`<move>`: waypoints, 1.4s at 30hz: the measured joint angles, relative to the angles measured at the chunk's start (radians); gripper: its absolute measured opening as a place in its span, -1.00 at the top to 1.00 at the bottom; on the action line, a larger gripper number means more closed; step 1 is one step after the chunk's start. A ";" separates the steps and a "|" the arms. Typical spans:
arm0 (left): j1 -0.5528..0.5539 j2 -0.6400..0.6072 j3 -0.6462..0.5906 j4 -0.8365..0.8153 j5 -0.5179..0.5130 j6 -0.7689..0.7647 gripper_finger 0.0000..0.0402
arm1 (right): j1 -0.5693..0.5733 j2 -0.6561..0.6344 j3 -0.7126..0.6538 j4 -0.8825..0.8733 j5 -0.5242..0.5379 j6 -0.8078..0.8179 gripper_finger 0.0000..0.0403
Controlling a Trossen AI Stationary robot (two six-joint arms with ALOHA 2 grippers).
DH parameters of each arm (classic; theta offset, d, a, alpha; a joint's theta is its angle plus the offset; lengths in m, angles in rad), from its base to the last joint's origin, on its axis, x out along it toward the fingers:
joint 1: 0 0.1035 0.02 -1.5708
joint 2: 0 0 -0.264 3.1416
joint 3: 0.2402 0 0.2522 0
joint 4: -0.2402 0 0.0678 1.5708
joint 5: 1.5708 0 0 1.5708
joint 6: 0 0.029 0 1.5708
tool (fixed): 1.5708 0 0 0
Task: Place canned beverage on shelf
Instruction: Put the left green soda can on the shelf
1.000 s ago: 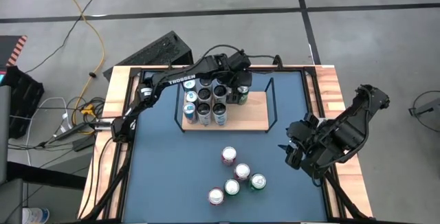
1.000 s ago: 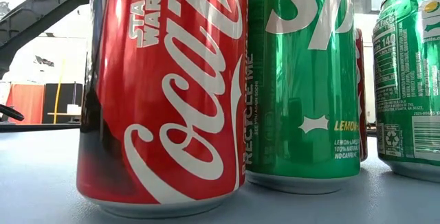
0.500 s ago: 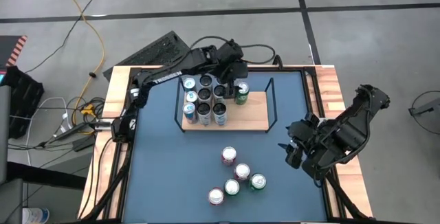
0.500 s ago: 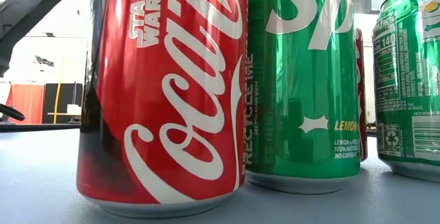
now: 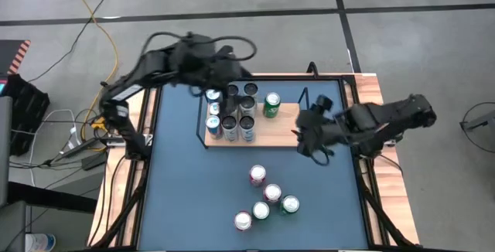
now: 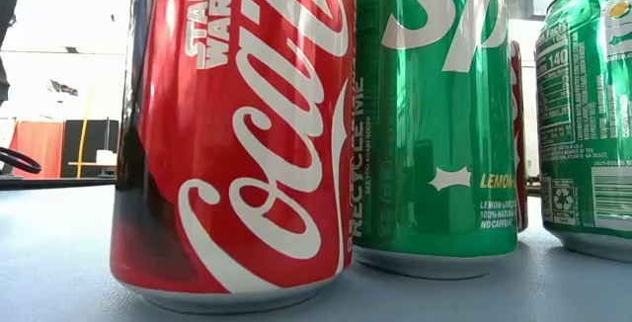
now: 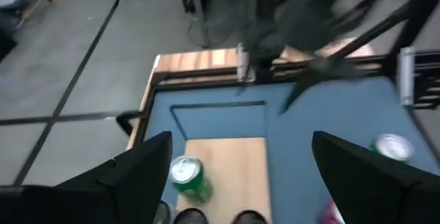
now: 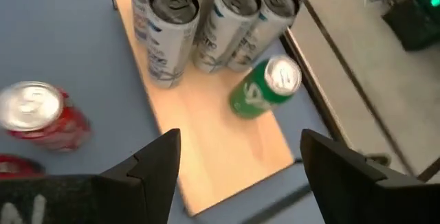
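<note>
Shelf (image 5: 282, 131): on the blue surface (image 5: 193, 190), holding a green can (image 5: 271, 104) beside silver cans (image 5: 230, 116).
Left pincer (image 5: 232, 72): released, empty, above the shelf's back edge.
Right pincer (image 5: 303, 132): spread, empty, over the shelf's right end.
Low view: red can (image 6: 237, 134) cut off at the top, blocking the shelf.

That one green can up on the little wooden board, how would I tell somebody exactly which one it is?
Find the small light-wood shelf with thin black wire rails on the far half of the blue table. A cluster of tall silver-and-blue cans fills one end. The green can stands alone beside them, near the back edge: shorter, and the only green one on the board.
</note>
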 joint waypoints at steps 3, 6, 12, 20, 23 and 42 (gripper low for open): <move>-0.049 -0.050 -0.001 -0.033 -0.010 -0.030 -0.66 | -0.125 0.016 -0.001 0.072 -0.112 -0.205 -0.40; -0.097 -0.086 0.000 -0.059 -0.013 -0.074 -0.66 | -0.237 0.036 -0.017 0.157 -0.203 -0.427 -0.40; -0.203 -0.115 -0.001 -0.146 -0.016 -0.093 -0.66 | -0.431 0.034 -0.145 0.386 -0.412 -0.770 -0.39; -0.301 -0.129 -0.001 -0.219 -0.142 -0.136 -0.66 | -0.563 0.129 -0.206 0.443 -0.520 -0.917 -0.39; -0.321 -0.129 -0.001 -0.219 -0.148 -0.138 -0.66 | -0.584 0.165 -0.204 0.451 -0.529 -0.935 -0.39; -0.354 -0.129 -0.001 -0.243 -0.151 -0.197 -0.66 | -0.577 0.222 -0.201 0.476 -0.515 -0.668 -0.39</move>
